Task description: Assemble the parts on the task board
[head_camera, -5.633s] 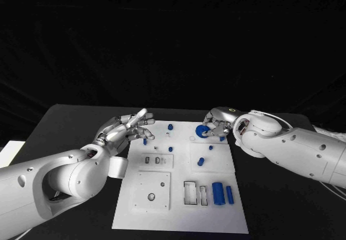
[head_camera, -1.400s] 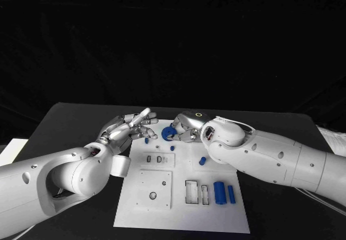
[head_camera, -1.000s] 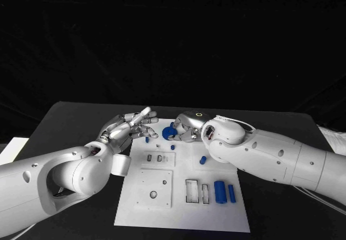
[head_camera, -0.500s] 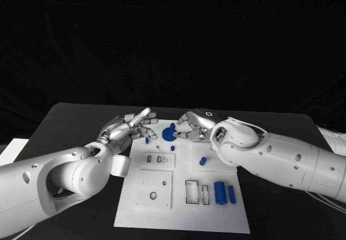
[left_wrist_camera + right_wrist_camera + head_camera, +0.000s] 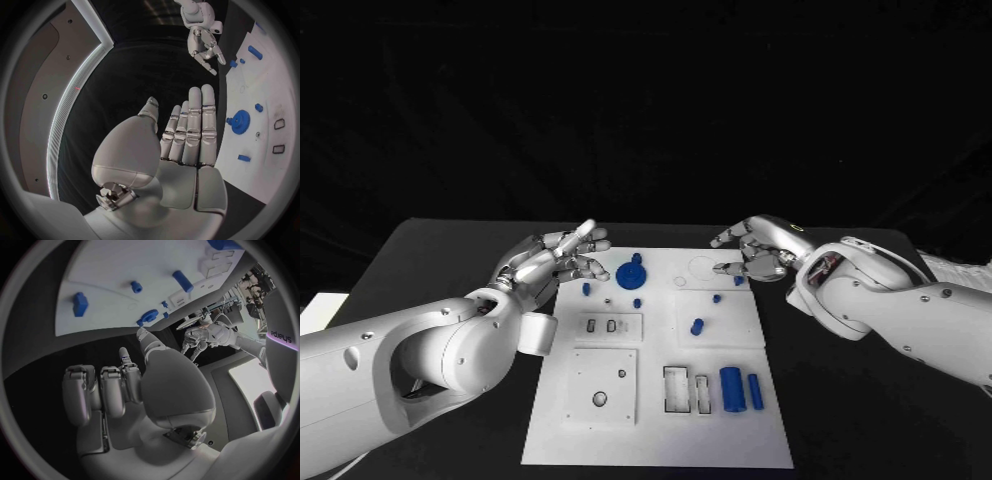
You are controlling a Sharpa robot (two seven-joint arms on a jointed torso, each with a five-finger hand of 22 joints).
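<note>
While the left hand (image 5: 557, 258) hovers with fingers spread and the right hand (image 5: 756, 250) with fingers curled, both empty, the next grasp should come down straight over a loose blue peg (image 5: 697, 326) on the task board (image 5: 733, 400).

This looks like a robotics lab or test cell. A black desk (image 5: 430, 250) stands against a black backdrop, and on it lies a white task board (image 5: 661, 440) with cut-out recesses and small blue parts (image 5: 733, 385), a bench rig for assembly trials. The right wrist view hints at pale walls, a bright window and cluttered equipment beyond, though it is too warped to be sure.
</note>
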